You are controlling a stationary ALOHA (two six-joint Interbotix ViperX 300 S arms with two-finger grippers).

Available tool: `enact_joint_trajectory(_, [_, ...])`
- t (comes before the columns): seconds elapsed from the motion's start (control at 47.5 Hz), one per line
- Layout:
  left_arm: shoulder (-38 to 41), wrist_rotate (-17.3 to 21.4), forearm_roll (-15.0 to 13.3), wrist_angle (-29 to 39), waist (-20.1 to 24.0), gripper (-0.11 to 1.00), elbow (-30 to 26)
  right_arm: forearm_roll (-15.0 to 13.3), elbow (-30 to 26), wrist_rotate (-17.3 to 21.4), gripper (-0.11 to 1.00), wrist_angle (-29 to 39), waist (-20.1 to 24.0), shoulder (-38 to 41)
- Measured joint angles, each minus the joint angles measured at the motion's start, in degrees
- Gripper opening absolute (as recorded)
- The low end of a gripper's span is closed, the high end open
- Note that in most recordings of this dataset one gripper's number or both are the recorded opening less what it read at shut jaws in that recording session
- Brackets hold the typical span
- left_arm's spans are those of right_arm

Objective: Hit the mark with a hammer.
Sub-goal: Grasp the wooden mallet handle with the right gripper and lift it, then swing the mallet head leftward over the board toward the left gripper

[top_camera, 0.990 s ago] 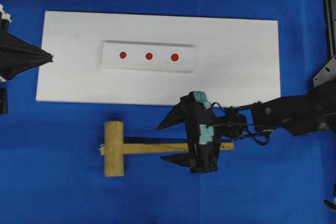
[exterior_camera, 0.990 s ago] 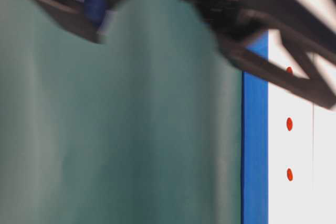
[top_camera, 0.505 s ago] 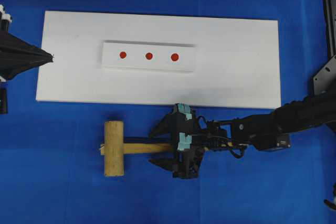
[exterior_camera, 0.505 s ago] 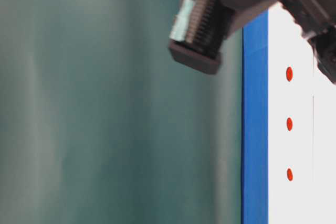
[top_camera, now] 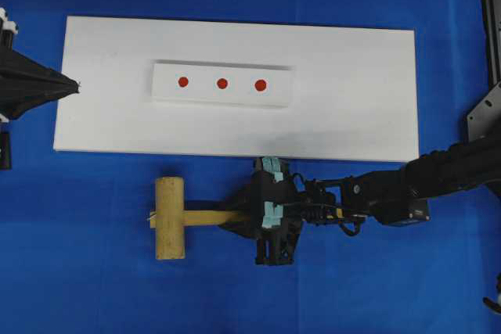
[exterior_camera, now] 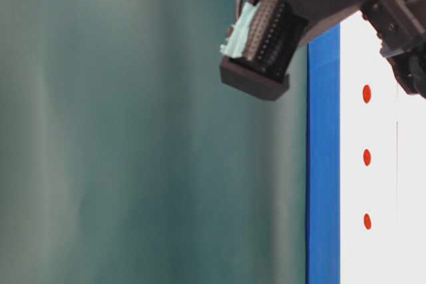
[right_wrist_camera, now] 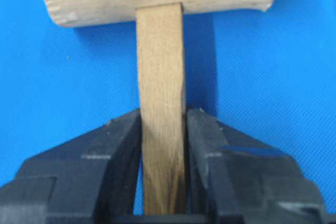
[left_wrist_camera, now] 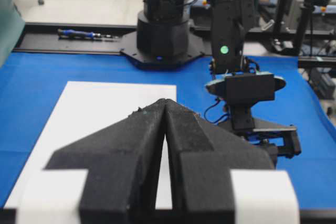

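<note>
Since a second ago the right gripper (top_camera: 241,217) has dropped from above the handle's far end, slid toward the head and closed; before, its fingers stood wide apart. Now both fingers (right_wrist_camera: 118,145) press the flat sides of the handle of the hammer (top_camera: 182,219), clamping it. The hammer lies on the blue cloth (top_camera: 94,287), head at nine o'clock from the gripper, handle running toward three o'clock under the wrist. At twelve o'clock lies the white board (top_camera: 352,91), with a strip (top_camera: 221,84) bearing three red dots. The left gripper (left_wrist_camera: 165,109) hovers at the board's nine o'clock edge, fingers pressed together on nothing, unmoved.
</note>
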Motion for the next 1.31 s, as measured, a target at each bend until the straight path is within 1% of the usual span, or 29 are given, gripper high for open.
enact_joint_trajectory(0.147, [-0.09, 0.0, 0.0, 0.0, 0.0, 0.0, 0.0, 0.09, 0.09, -0.09, 0.1, 0.79, 0.0, -2.29])
enact_joint_trajectory(0.316, [-0.35, 0.0, 0.0, 0.0, 0.0, 0.0, 0.0, 0.09, 0.62, -0.79, 0.1, 2.99, -0.62, -7.21])
enact_joint_trajectory(0.4, [-0.53, -0.35, 0.0, 0.0, 0.0, 0.0, 0.0, 0.09, 0.7, -2.02, 0.1, 4.31, -1.23, -10.2])
enact_joint_trajectory(0.59, [-0.88, -2.37, 0.0, 0.0, 0.0, 0.0, 0.0, 0.09, 0.7, -6.42, 0.1, 8.53, -2.55, -16.79])
enact_joint_trajectory(0.653, [-1.05, -2.46, 0.0, 0.09, 0.0, 0.0, 0.0, 0.09, 0.7, -7.73, 0.1, 9.4, -2.64, -18.72])
enact_joint_trajectory(0.758, [-1.32, -2.55, 0.0, 0.0, 0.0, 0.0, 0.0, 0.09, 0.7, -8.96, 0.1, 9.93, -2.72, -20.39])
enact_joint_trajectory(0.863, [-1.58, -2.46, 0.0, 0.18, 0.0, 0.0, 0.0, 0.09, 0.7, -9.05, 0.1, 10.02, -3.52, -20.57])
enact_joint_trajectory(0.99, [-2.2, -2.55, 0.0, 0.97, 0.0, 0.0, 0.0, 0.0, 0.7, -9.58, 0.1, 10.02, -5.54, -20.48])
enact_joint_trajectory(1.074, [-2.55, -2.55, 0.0, 1.41, 0.0, 0.0, 0.0, -0.35, 0.7, -10.63, 0.1, 10.02, -7.56, -20.57])
enact_joint_trajectory(1.306, [-2.81, -2.55, 0.0, 1.93, 0.0, 0.0, 0.0, -0.79, 0.7, -17.23, 0.1, 10.02, -14.94, -20.65])
